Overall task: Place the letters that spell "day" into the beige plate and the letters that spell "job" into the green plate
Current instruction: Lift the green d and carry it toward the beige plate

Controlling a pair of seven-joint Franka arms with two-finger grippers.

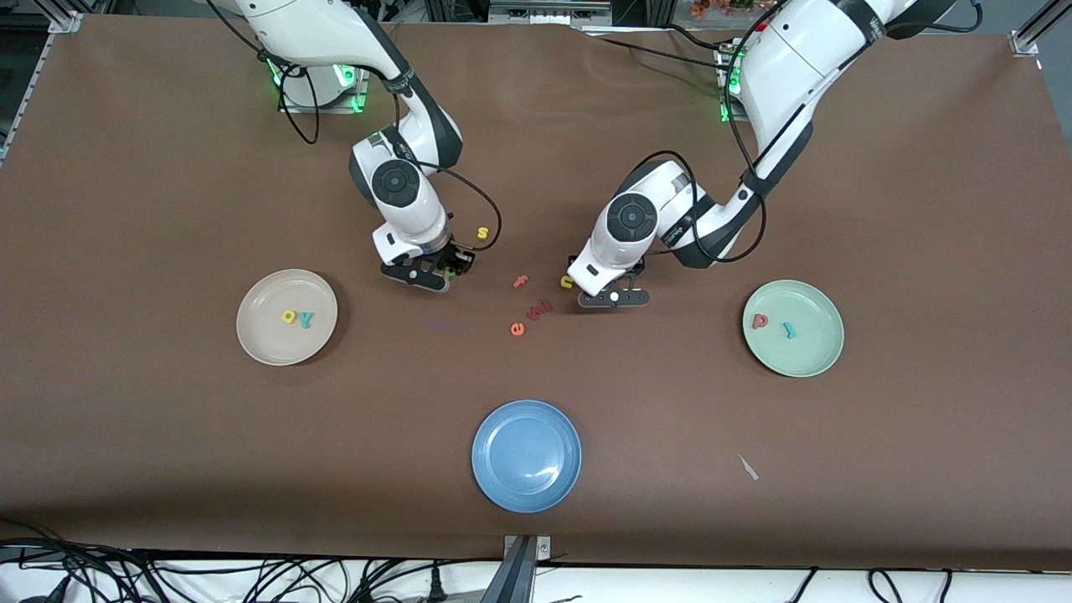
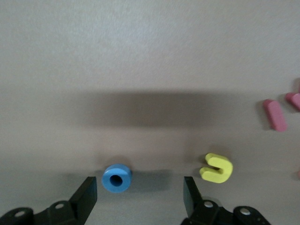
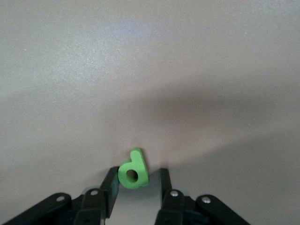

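Clock is read on the front view, with 12 at the bases.

The right gripper (image 3: 138, 176) is low at 10 o'clock from table centre. Its jaws are narrow around the bright green letter (image 3: 133, 169): one pad touches and the other shows a gap, so nothing is clamped. The letter sits at the very fingertips and tilted. If you close off-centre it may twist or squirt out.

The left gripper (image 2: 140, 187) is low, just toward 3 o'clock of centre, with its jaws wide. The blue o (image 2: 116, 177) lies between them, hugging one finger. That finger will shove the o first, and being round it could roll or pop free. The yellow u (image 2: 217, 168) sits just outside the other finger, so watch you don't drag it along.

The beige plate (image 1: 251, 335) at 9 o'clock holds the yellow d (image 1: 289, 316) and teal y (image 1: 306, 319). The green plate (image 1: 825, 352) at 3 o'clock holds the red b (image 1: 760, 321) and teal j (image 1: 788, 331).

Gripper height off the table probably suits a grasp, but it's hard to judge from these views.
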